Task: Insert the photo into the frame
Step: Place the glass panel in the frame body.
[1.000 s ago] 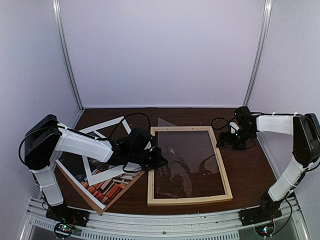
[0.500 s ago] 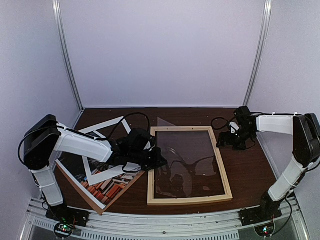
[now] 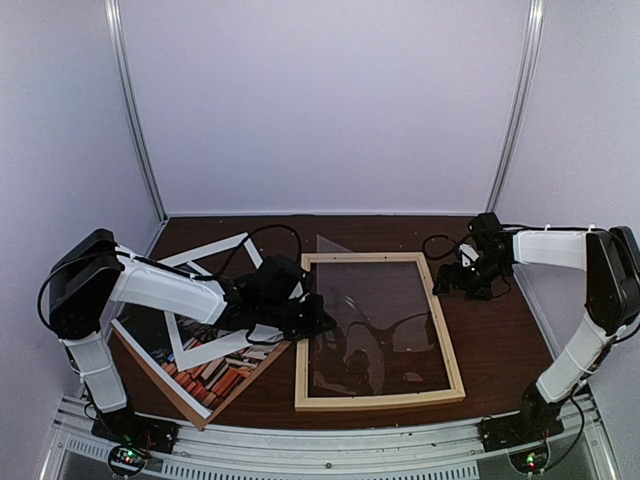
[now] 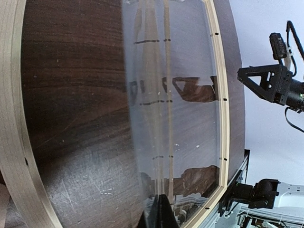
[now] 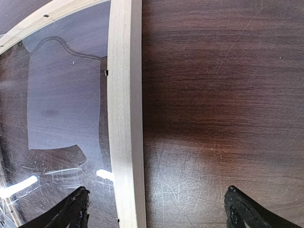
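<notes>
Nearest on the left, the photo (image 3: 215,372) lay face up on a brown backing board (image 3: 195,410), with a white mat border (image 3: 225,352) resting across it. Only its near corner showed plainly — a row of red and orange books against a dark ground. The rest was under the mat and the left arm (image 3: 160,290), so no cat could be made out. It was not yet in the frame (image 3: 380,401) but just beside that frame's left rail, probably parked there until the opening was ready.

The frame lay flat on the bench (image 3: 500,345), its rails thin pale wood, with a clear pane (image 3: 375,330) over its opening. The left jaws were closed tight at the pane's left edge and seemed to pinch it. The pane sat skewed, one far corner poking past the frame's far-left corner — so the grip looked meant to seat or shift the sheet before the print goes in.

Farther back, the right jaws stood spread wide and held nothing. They straddled the frame's right rail near its far corner, with no clear touch, and were likely placed there to steady the frame.
</notes>
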Robot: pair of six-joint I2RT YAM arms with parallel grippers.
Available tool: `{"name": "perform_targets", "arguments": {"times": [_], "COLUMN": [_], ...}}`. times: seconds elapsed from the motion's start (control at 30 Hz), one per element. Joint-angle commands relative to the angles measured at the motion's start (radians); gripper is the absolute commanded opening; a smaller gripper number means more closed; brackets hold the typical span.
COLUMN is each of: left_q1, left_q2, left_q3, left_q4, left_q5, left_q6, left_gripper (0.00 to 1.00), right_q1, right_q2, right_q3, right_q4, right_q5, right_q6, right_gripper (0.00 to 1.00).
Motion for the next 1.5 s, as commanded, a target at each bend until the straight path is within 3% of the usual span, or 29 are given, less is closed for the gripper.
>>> {"name": "perform_targets", "arguments": {"times": [0.0,0.53,0.8,1.17,1.47], "left_q1": [-0.005,-0.006,-0.006,-0.006,-0.008], "left_q2": [0.022,0.043,0.048,0.061,0.076], "left_q3": [0.041,0.074,0.083,0.087,0.105], "left_q4": [0.021,-0.009,-0.028,-0.044,-0.072], "left_q5": [0.008,0.021,0.026,0.025,0.025], "left_q6": [0.042,0.075,0.078,0.079,0.086], "left_gripper": [0.00,0.00,0.23,0.38,0.51], "right_q1": [-0.007,-0.006,-0.005,0.019,0.126], "right_q2": [-0.001,0.005,0.004,-0.044,-0.019], "right_q3": [0.022,0.028,0.028,0.044,0.097], "right_q4": [-0.004,-0.005,-0.005,-0.017,0.006], "right_q5": [0.000,-0.009,-0.014,-0.026,-0.081], "right_q6": [-0.010,-0.010,-0.010,-0.006,0.020], "right_gripper": [0.98,0.98,0.98,0.98,0.97]}}
